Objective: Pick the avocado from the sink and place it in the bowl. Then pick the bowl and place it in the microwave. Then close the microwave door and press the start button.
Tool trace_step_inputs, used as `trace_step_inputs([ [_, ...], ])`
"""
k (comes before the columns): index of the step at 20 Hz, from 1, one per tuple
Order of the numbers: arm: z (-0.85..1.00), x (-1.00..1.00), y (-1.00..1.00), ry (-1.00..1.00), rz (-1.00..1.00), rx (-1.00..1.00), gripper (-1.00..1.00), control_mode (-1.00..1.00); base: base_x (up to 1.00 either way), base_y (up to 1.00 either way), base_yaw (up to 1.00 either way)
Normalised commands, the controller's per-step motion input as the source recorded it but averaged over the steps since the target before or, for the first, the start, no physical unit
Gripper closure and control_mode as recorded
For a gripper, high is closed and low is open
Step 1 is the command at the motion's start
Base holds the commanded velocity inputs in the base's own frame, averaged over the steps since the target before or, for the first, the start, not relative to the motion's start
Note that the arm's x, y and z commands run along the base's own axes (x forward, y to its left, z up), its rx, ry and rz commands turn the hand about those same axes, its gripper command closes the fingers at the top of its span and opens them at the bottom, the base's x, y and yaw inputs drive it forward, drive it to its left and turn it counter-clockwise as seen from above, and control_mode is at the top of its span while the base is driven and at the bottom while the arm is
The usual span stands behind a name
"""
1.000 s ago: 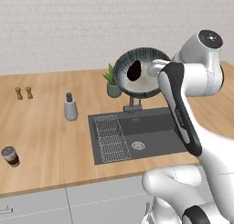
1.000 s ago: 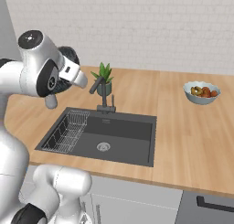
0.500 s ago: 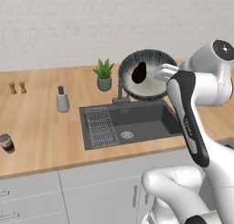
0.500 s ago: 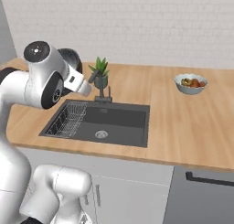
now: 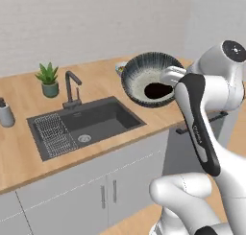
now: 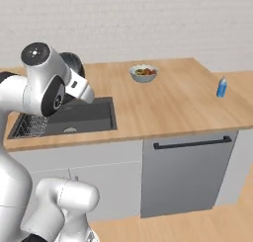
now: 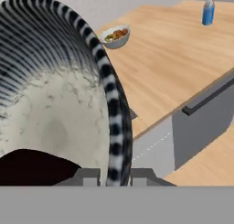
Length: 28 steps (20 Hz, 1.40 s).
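Robot body: glossy white rounded shells throughout, rendered smooth, with no cables or screws discernible. Arm [image 5: 211,109] at the right of the left base view carries a long black curved panel along one link. Joint cap at upper right of that view is a dark grey disc with small pale marks. In the right base view, upper left, a matching dark disc caps the white joint housing [image 6: 42,80], with a dark grey ring at its side.

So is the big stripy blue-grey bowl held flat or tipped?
Tipped: the stripy blue-grey bowl faces sideways, rim gripped, black avocado resting inside near its low edge.
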Motion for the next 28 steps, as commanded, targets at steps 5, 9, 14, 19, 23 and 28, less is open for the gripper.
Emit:
trace_step_inputs([
  [5,0.0,0.0,0.0,0.0,0.0,0.0,1.0,1.0,-0.12,-0.34,-0.62],
  [9,0.0,0.0,0.0,0.0,0.0,0.0,1.0,1.0,0.0,-0.32,-0.64],
  [14,0.0,0.0,0.0,0.0,0.0,0.0,1.0,1.0,0.0,-0.48,-0.62],
  [19,0.0,0.0,0.0,0.0,0.0,0.0,1.0,1.0,0.0,-0.55,-0.59],
  [23,0.0,0.0,0.0,0.0,0.0,0.0,1.0,1.0,0.09,-0.46,-0.58],
  [28,0.0,0.0,0.0,0.0,0.0,0.0,1.0,1.0,0.5,-0.4,-0.48],
])
